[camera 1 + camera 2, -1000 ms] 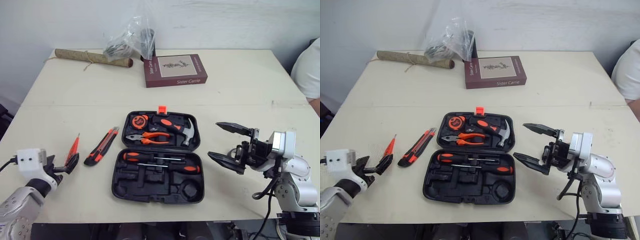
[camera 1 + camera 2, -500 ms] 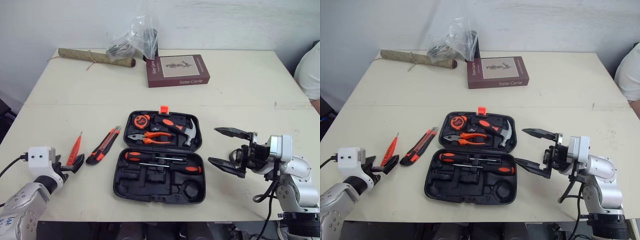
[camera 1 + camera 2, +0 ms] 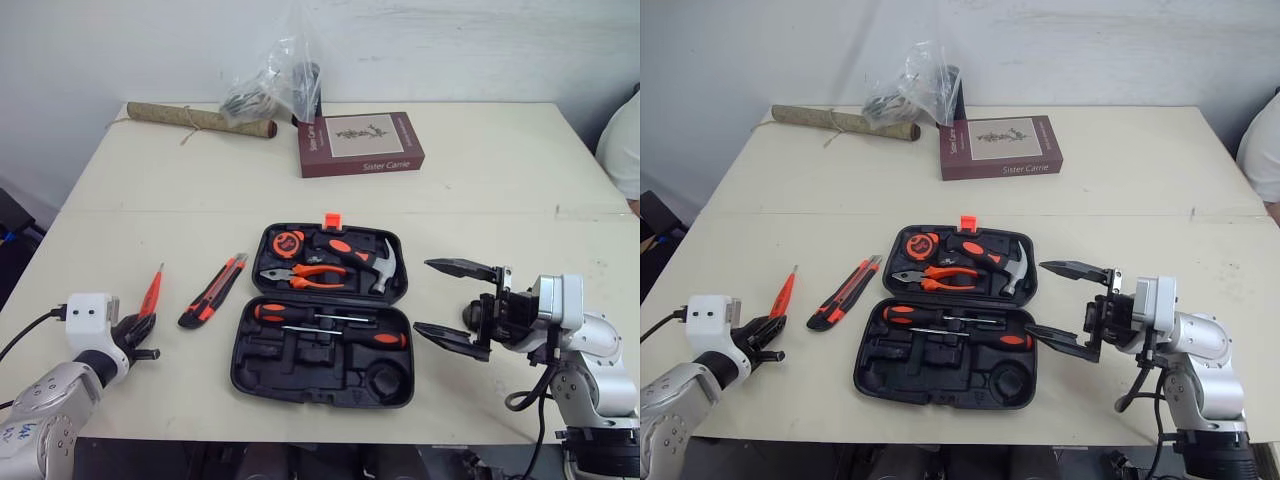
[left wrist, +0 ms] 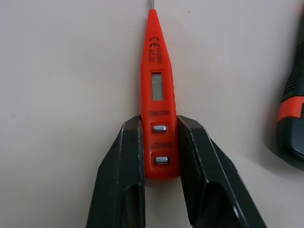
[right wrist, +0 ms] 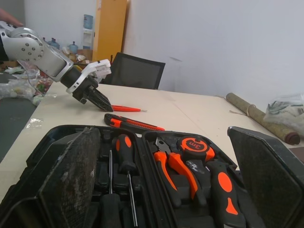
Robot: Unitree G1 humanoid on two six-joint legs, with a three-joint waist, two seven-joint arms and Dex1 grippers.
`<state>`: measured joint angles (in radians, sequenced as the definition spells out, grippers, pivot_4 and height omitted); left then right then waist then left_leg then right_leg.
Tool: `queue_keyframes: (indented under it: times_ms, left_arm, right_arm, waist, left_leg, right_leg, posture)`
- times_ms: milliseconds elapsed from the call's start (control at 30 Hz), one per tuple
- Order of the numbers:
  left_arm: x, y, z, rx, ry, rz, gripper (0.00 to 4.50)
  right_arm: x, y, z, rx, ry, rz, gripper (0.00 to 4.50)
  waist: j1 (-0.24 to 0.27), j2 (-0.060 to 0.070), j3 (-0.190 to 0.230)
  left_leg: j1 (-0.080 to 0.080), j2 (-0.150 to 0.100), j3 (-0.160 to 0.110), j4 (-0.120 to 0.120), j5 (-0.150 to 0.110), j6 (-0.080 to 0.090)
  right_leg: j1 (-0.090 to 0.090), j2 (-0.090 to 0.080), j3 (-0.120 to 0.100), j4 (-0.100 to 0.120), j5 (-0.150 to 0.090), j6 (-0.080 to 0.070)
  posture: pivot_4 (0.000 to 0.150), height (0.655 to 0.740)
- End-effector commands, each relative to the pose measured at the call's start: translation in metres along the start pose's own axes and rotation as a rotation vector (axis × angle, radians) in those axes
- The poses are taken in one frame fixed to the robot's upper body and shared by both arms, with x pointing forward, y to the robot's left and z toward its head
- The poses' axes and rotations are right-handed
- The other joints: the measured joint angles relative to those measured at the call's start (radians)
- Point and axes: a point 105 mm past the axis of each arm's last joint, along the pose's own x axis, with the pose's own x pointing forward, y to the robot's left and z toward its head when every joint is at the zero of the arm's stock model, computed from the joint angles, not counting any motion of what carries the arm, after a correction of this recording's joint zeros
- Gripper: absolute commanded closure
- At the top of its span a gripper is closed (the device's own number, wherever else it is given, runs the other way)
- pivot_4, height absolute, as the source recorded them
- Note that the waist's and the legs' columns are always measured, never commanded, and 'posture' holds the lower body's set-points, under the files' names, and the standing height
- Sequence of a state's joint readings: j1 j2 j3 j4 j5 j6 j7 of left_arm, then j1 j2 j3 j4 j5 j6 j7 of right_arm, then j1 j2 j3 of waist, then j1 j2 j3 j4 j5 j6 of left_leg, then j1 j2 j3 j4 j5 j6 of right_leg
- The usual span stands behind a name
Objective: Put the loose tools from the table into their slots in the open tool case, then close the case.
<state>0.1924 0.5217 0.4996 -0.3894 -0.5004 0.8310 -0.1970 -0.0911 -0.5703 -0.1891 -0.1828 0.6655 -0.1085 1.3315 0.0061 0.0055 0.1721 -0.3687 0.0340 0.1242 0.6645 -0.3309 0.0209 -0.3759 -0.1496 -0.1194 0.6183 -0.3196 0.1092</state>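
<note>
2 loose tools are noted on the table [image 3: 480,180], left of the 1 open case [image 3: 300,367]: 1 tester [image 3: 150,292], 1 knife [image 3: 213,291]. The tester is laid flat, its long axis running away from the robot, tip at the far end. Its butt is clamped by the left gripper [image 4: 159,124]. The right gripper [image 3: 422,295] is spread wide beside the case, nothing held.

Light was bright and even over the worktop [image 3: 480,170], without hard glare. Shadows were soft and short, a faint one along the case's [image 3: 300,392] near edge. In the left wrist view the tester [image 4: 159,95] was sharp, its print readable. In the right wrist view the right hand's near fingers [image 5: 71,175] were soft, the pliers [image 5: 178,168] beyond clearer.
</note>
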Motion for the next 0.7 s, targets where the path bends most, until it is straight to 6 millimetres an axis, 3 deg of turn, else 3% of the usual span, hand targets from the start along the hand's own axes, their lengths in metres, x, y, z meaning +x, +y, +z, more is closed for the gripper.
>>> queue_keyframes:
  times_ms: [33,200,333,467,700]
  left_arm:
    - [0.003,-0.003,-0.02,-0.02,0.054,-0.035,4.16]
    - [-0.006,0.009,0.022,0.082,-0.168,-0.042,4.16]
    - [-0.026,-0.009,0.066,0.285,-0.428,-0.234,4.16]
    - [-0.053,-0.051,0.083,0.492,-0.47,-0.61,4.16]
    - [-0.069,-0.124,0.085,0.772,-0.286,-1.17,4.16]
  right_arm:
    - [0.0,0.003,0.006,-0.028,-0.007,0.014,0.0]
    - [-0.007,0.005,0.001,-0.024,0.009,0.008,0.0]
    - [-0.015,0.006,-0.005,-0.024,0.026,-0.003,0.0]
    - [-0.03,0.007,-0.007,-0.04,0.076,0.013,0.0]
    - [-0.053,0.012,0.002,-0.02,0.132,0.039,0.0]
  waist:
    - [0.002,0.0,0.0]
    - [0.007,-0.002,0.001]
    - [0.009,-0.009,0.005]
    - [0.007,-0.01,0.005]
    - [0.014,-0.009,0.006]
  left_leg:
    - [0.0,0.0,0.0,0.0,0.0,0.0]
    - [0.0,0.001,0.0,0.0,0.0,0.0]
    - [-0.002,0.002,0.0,0.0,0.0,-0.001]
    - [-0.002,0.002,0.0,0.0,0.0,0.0]
    - [-0.002,0.002,0.0,0.0,0.0,0.0]
  right_leg:
    - [0.0,0.0,0.0,0.0,0.0,0.0]
    - [0.0,0.0,0.0,0.0,0.0,0.0]
    - [-0.001,0.001,-0.001,-0.001,0.0,0.0]
    - [-0.001,0.0,-0.001,-0.003,0.0,0.0]
    - [0.0,0.002,-0.001,-0.002,0.0,0.0]
  posture:
    - [0.15,0.74]
    - [0.15,0.74]
    - [0.15,0.74]
    - [0.15,0.74]
    - [0.15,0.74]
